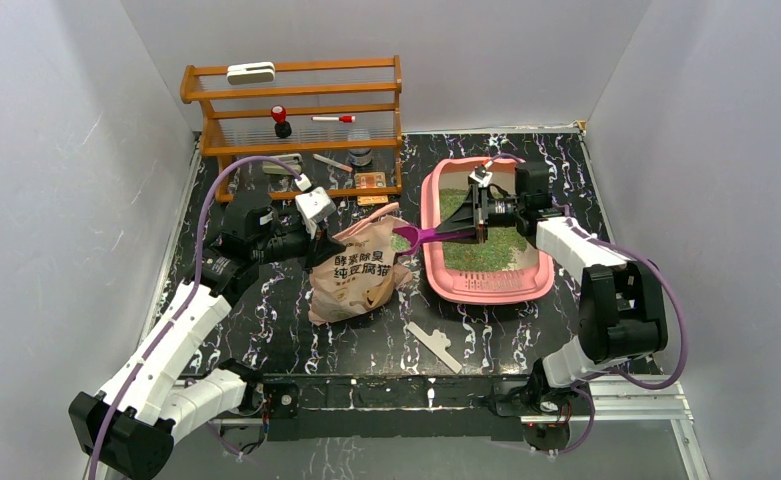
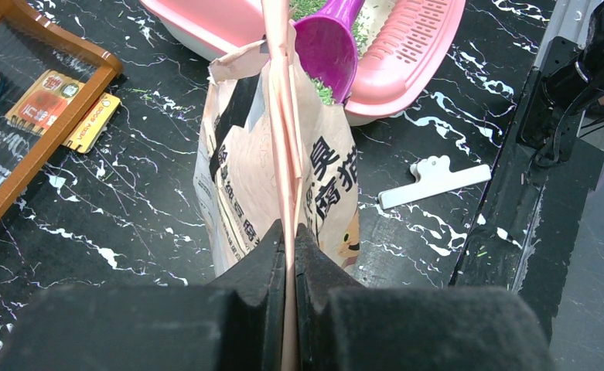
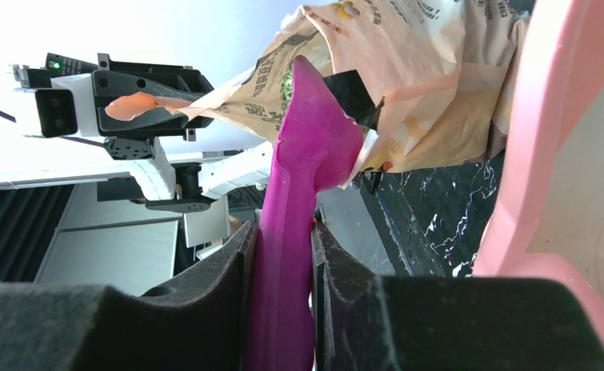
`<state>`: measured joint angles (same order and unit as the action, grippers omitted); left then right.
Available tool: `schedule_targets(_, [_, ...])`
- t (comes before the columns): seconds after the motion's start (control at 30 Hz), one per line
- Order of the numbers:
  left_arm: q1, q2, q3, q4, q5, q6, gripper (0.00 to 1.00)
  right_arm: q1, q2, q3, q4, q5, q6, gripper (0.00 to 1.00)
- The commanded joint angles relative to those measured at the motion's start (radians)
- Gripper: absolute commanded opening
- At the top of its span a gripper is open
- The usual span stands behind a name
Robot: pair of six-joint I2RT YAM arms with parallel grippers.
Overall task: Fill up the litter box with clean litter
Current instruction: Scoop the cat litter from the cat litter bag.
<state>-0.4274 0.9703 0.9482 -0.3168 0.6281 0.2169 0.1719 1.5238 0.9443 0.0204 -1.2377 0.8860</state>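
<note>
Spilling looks the main risk: the purple scoop, clamped by its handle in the right gripper, has its bowl at the mouth of the bag, and any tilt over the gap would drop granules onto the table short of the litter box, just right of the bag. The left gripper pinches only the bag's thin top edge; a slip there would let the soft, crinkled sack slump. Scoop and round-cornered pink box are smooth, glossy plastic; the clean litter lies inside the box as a fine, grainy green layer.
</note>
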Motion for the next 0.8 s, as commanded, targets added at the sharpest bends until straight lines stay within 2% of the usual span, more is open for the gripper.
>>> schedule_targets(0.0, [-0.004, -0.021, 0.013, 0.022, 0.024, 0.003, 0.00, 0.065, -0.024, 0.051, 0.016, -0.024, 0.005, 0.00])
schedule_targets(0.2, [-0.004, -0.032, 0.014, 0.025, 0.024, 0.001, 0.00, -0.057, -0.042, 0.012, -0.006, -0.080, -0.032, 0.00])
schedule_targets(0.47, [-0.004, -0.018, 0.004, 0.046, 0.043, -0.015, 0.00, 0.015, -0.060, -0.080, 0.265, -0.038, 0.186, 0.00])
schedule_targets(0.57, [-0.004, -0.020, 0.001, 0.050, 0.038, -0.013, 0.00, 0.031, -0.048, -0.085, 0.230, -0.070, 0.143, 0.00])
schedule_targets(0.63, [-0.004, -0.028, 0.006, 0.042, 0.034, -0.013, 0.00, -0.011, -0.061, -0.102, 0.173, -0.054, 0.104, 0.00])
schedule_targets(0.73, [-0.004, -0.043, -0.023, 0.066, 0.037, -0.019, 0.00, 0.070, -0.023, -0.119, 0.436, -0.039, 0.294, 0.00])
schedule_targets(0.77, [-0.004, -0.040, -0.028, 0.072, 0.037, -0.020, 0.00, 0.085, -0.008, -0.091, 0.435, -0.058, 0.287, 0.00])
